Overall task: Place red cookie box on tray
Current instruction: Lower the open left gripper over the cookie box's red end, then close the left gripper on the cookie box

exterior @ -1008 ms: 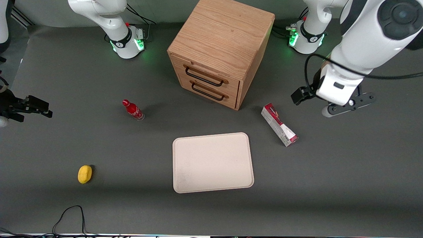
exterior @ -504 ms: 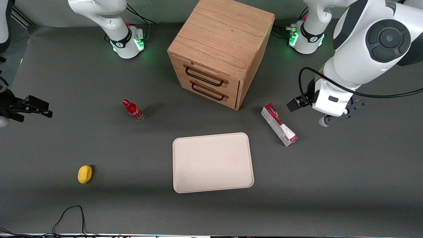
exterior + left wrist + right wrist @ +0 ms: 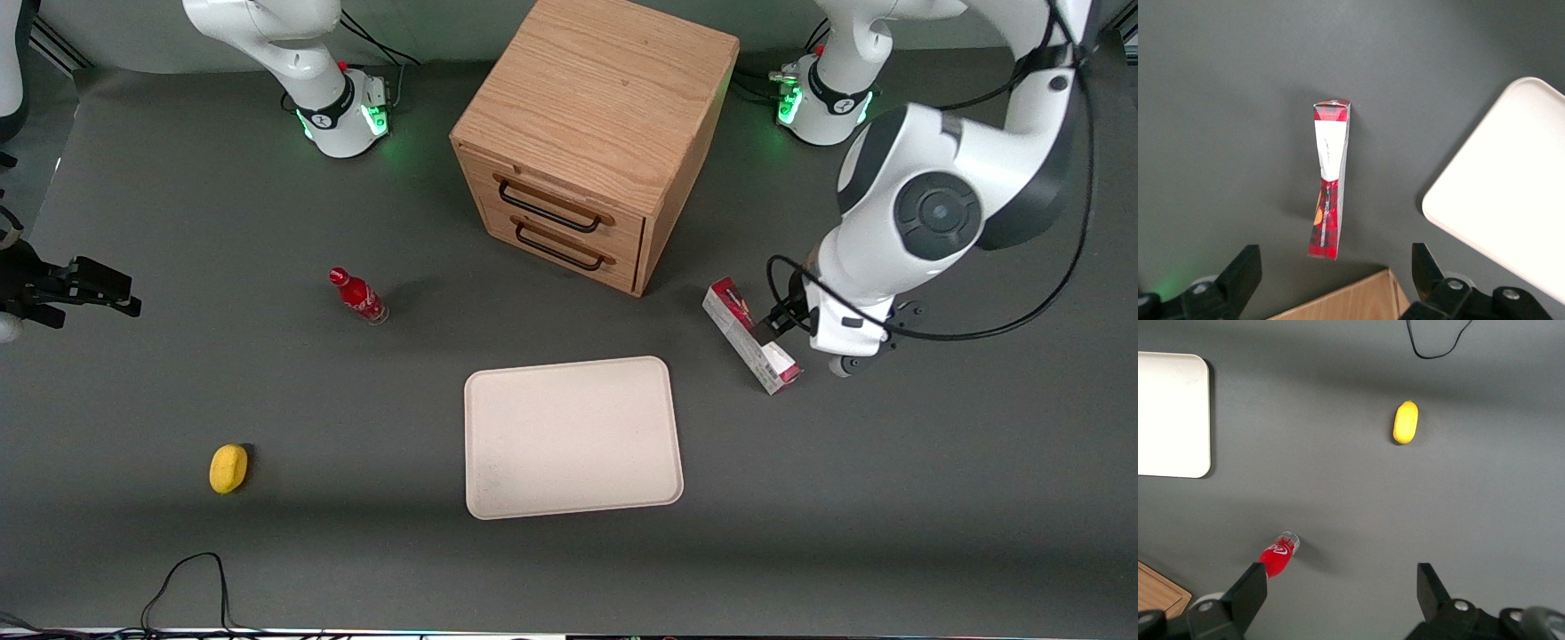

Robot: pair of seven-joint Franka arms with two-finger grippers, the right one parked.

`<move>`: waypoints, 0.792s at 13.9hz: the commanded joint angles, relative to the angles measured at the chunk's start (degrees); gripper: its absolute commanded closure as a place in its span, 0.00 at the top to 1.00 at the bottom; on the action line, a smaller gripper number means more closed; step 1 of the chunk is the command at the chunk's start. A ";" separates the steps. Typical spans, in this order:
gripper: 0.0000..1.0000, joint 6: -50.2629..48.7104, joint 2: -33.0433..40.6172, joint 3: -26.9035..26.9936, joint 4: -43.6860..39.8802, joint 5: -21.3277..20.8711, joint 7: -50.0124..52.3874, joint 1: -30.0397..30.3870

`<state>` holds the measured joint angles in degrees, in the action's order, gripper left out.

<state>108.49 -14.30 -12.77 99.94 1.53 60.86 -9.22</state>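
The red cookie box (image 3: 751, 336) lies flat on the grey table, beside the beige tray (image 3: 573, 436) and apart from it, toward the working arm's end. In the left wrist view the box (image 3: 1329, 187) shows dark red with a white end, and a corner of the tray (image 3: 1511, 193) shows too. My left gripper (image 3: 840, 342) hangs above the table close beside the box, on its working-arm side. In the wrist view the gripper (image 3: 1335, 280) is open wide and empty, and the box lies ahead of its fingertips, not between them.
The wooden two-drawer cabinet (image 3: 591, 133) stands farther from the front camera than the tray and close to the box. A small red bottle (image 3: 357, 296) and a yellow lemon-like object (image 3: 228, 468) lie toward the parked arm's end. A black cable (image 3: 187, 578) lies near the front edge.
My left arm has swung nearer to the front camera and toward the cookie box, and the gripper now hangs close beside it. The box and tray have not moved.
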 commanded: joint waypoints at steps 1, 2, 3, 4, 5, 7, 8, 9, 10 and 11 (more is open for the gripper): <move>1.00 10.73 1.55 0.11 11.03 0.66 3.13 0.34; 1.00 14.86 1.20 0.20 13.85 0.66 3.22 0.52; 1.00 19.08 0.16 0.20 16.31 0.66 3.22 0.61; 1.00 21.65 -0.72 0.20 17.99 0.66 3.22 0.61; 1.00 23.67 -1.26 0.20 19.58 0.66 3.22 0.61; 1.00 28.50 -2.57 0.20 22.65 0.66 3.22 0.61; 1.00 31.05 -3.28 0.20 23.89 0.66 3.30 0.61; 1.00 32.03 -3.89 0.20 24.33 0.66 3.30 0.61; 1.00 32.39 -4.33 0.20 24.34 0.66 3.30 0.52; 1.00 32.48 -4.60 0.20 24.34 0.66 3.30 0.52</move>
<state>139.90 -19.32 -12.49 123.36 1.65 63.07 -8.64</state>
